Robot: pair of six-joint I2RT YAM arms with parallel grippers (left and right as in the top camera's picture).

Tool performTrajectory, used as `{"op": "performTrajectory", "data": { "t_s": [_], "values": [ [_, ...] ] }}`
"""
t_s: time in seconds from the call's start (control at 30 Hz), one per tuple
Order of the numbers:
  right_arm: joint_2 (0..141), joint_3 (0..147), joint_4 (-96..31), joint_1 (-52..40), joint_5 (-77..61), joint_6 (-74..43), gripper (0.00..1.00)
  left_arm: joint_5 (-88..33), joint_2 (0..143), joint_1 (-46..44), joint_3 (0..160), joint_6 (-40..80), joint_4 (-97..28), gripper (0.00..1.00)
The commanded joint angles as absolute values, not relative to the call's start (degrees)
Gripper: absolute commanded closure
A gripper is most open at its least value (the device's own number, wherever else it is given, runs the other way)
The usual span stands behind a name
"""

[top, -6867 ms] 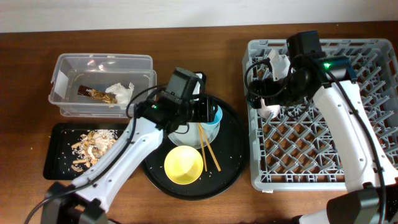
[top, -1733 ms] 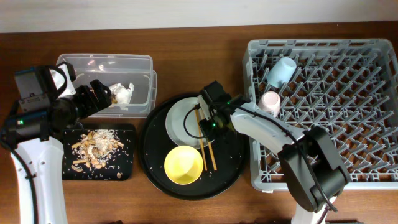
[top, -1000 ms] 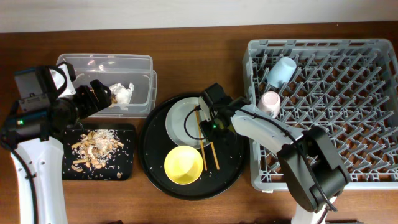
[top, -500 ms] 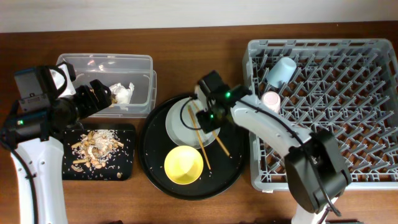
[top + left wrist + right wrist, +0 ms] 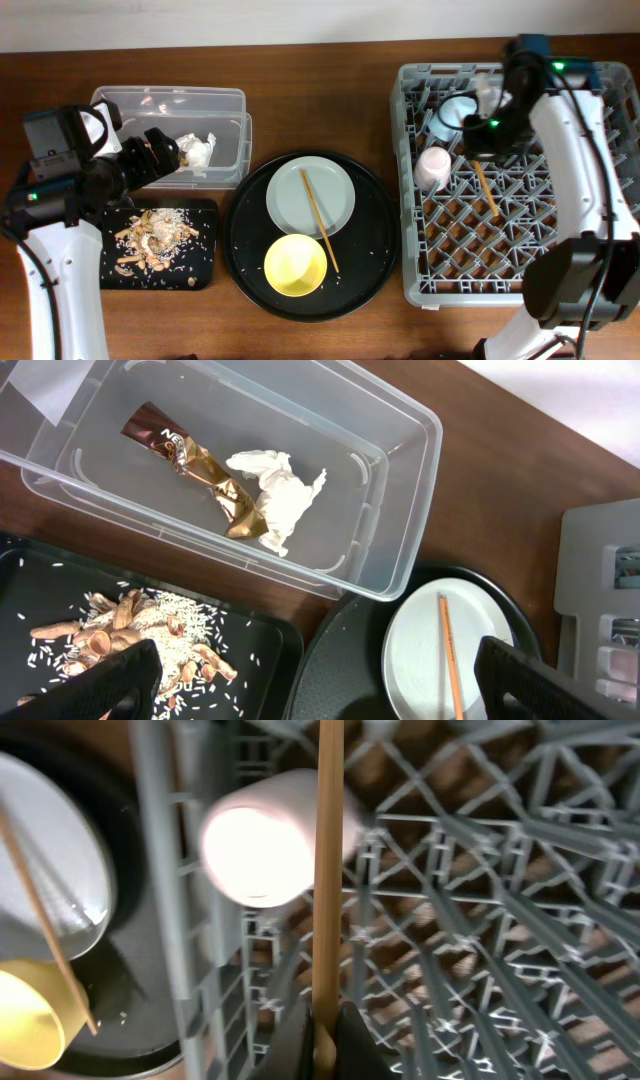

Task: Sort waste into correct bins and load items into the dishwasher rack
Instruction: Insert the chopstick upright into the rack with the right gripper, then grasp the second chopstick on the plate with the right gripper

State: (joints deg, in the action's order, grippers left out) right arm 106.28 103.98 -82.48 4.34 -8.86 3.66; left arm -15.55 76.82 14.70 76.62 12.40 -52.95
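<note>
My right gripper (image 5: 482, 135) (image 5: 322, 1042) is shut on one brown wooden chopstick (image 5: 487, 192) (image 5: 328, 860), held above the grey dishwasher rack (image 5: 590, 265) just right of the pink cup (image 5: 433, 167) (image 5: 262, 840). A light-blue cup (image 5: 456, 110) lies behind it in the rack. The other chopstick (image 5: 319, 218) (image 5: 450, 660) rests on the pale grey plate (image 5: 292, 192), its end beside the yellow bowl (image 5: 295, 266). My left gripper (image 5: 160, 155) (image 5: 320, 695) stands open above the clear tub (image 5: 110, 105), which holds the wrapper (image 5: 190, 455) and the tissue (image 5: 278, 495).
The plate and bowl sit on a big round black tray (image 5: 375, 240) in the middle. A shallow black tray (image 5: 205, 270) at the front left carries food scraps (image 5: 150, 235) with rice crumbs. The rack's upright pegs (image 5: 500, 920) surround the held chopstick.
My right gripper has lifted one chopstick off the plate and carried it right, over the rack. The second chopstick stays on the plate. The left arm has moved left, to above the tub.
</note>
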Motion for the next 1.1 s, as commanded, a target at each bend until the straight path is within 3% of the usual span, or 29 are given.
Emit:
{"op": "performTrajectory", "data": {
  "t_s": [0.0,0.23,0.37,0.43,0.63,0.77,0.9,1.07],
  "values": [
    [105.6,101.0,-81.2,6.4,-8.5,4.1,0.96,-15.2,76.2,14.9,77.5,12.1,-52.8,0.01],
    [106.3,93.3,-74.7,6.5,3.5,-2.3,0.95,-15.2,76.2,14.9,77.5,12.1,-52.8,0.01],
    [106.3,93.1,-73.0,6.5,3.5,-2.4,0.95,-15.2,76.2,14.9,77.5,12.1,-52.8,0.01],
    [106.3,93.1,-72.6,6.4,3.1,-2.4,0.87,-15.2,76.2,14.9,77.5,12.1,-52.8,0.01],
    [106.3,92.0,-71.4,6.4,3.0,-1.8,0.86,-15.2,76.2,14.9,77.5,12.1,-52.8,0.01],
    [106.3,93.4,-71.8,6.4,-7.9,-1.8,0.86,-15.2,76.2,14.9,77.5,12.1,-52.8,0.01],
    [106.3,97.1,-74.8,4.7,-40.5,5.6,0.86,-15.2,76.2,14.9,77.5,12.1,-52.8,0.01],
    [106.3,97.0,-69.7,-7.7,-34.5,5.8,0.72,-15.2,76.2,14.9,77.5,12.1,-52.8,0.01]
  ]
}}
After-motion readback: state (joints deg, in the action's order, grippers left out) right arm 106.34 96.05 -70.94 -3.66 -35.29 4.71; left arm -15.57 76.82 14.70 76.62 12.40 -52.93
